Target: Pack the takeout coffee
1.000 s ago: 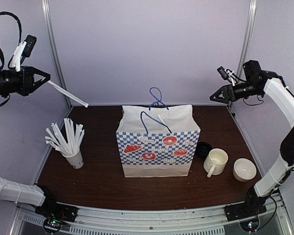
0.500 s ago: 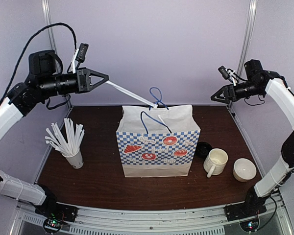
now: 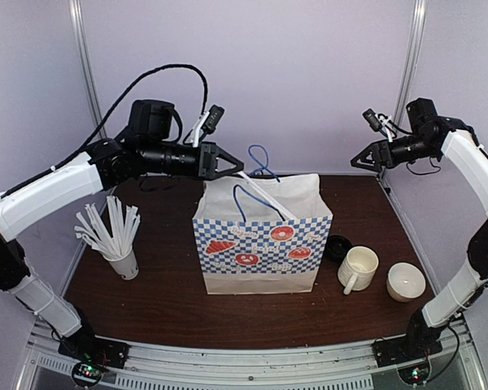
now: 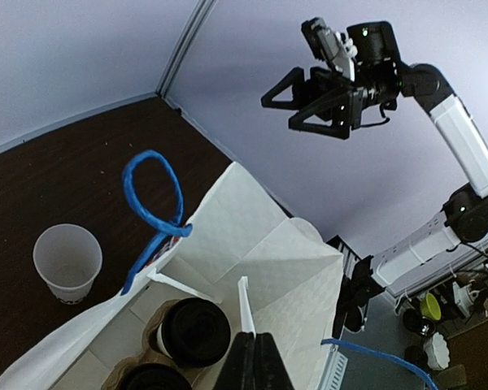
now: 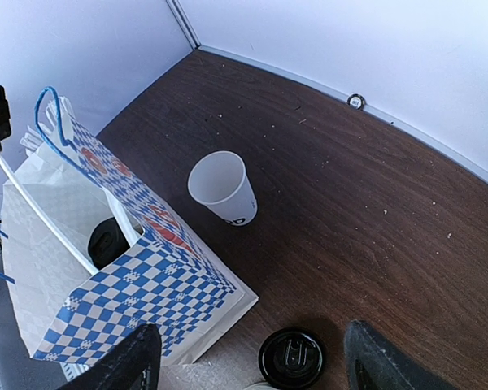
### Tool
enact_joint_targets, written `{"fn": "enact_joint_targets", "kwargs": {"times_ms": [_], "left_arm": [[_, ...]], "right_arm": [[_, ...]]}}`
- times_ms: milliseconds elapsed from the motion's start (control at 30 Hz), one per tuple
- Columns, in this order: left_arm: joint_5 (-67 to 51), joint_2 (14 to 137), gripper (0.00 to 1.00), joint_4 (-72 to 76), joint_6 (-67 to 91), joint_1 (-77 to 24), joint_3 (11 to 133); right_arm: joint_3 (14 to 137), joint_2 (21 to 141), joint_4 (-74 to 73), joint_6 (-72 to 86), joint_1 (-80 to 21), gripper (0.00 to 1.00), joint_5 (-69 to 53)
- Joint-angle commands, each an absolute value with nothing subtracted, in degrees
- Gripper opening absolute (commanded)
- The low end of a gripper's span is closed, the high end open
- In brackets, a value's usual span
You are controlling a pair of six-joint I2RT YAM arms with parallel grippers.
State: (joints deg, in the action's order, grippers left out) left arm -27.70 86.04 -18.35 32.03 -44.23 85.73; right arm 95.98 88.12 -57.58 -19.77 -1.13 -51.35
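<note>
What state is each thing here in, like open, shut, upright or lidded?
Paper bag: upright, open.
Left jaws: shut on a straw, its tip in the bag.
Right jaws: open, empty.
Cups in bag: lidded.
Cup behind bag: upright, lidless.
Loose lid: lying flat, off any cup.
Mug: upright.
Straw cup: upright, full.

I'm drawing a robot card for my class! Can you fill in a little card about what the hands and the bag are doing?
paper bag: upright, mid-table, top open
left gripper: shut on a white straw, its end poking into the bag
right gripper: open, holding nothing, raised at the right
inside bag: black-lidded cups
behind bag: empty paper cup
left of bag: cup of straws
right of bag: mug, loose black lid
</note>
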Motion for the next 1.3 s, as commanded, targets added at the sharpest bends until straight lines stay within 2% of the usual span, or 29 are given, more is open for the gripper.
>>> {"fn": "enact_joint_targets", "kwargs": {"times_ms": [0,167,500,600,667,800,1033,1267], "left_arm": [[-28.52,92.11,0.11,-26.8,27.5,-45.09,91.43],[-31.34,97.41,0.36,-33.86,25.3,-45.5,97.4],[-16.67,92.24,0.6,-44.85,11.64,-45.62,105.48],[-9.95,89.52,0.68,-46.56,7.31,-45.62,106.61],[-3.43,87.21,0.77,-46.17,4.57,-45.49,105.91],[8.74,81.39,0.97,-41.39,0.63,-44.33,100.62],[25.9,77.66,0.97,-35.07,-0.29,-35.54,94.44],[26.01,77.54,0.98,-34.28,2.37,-32.26,92.72]], "right_arm": [[95.36,86.84,-58.01,-20.4,-0.97,0.81,-50.41],[96.15,86.77,-58.78,-19.98,-1.04,0.81,-51.0],[100.55,85.68,-61.18,-20.63,-0.93,0.83,-48.28],[100.96,84.63,-58.77,-18.46,-0.88,0.87,-43.76],[100.29,83.58,-55.64,-16.32,-0.75,0.98,-39.56],[97.58,81.59,-47.99,-12.11,-0.79,0.99,-22.48],[99.26,78.42,-42.42,-4.31,0.79,0.99,-17.67],[96.75,75.83,-42.06,-4.48,0.79,0.99,-19.25]]}}
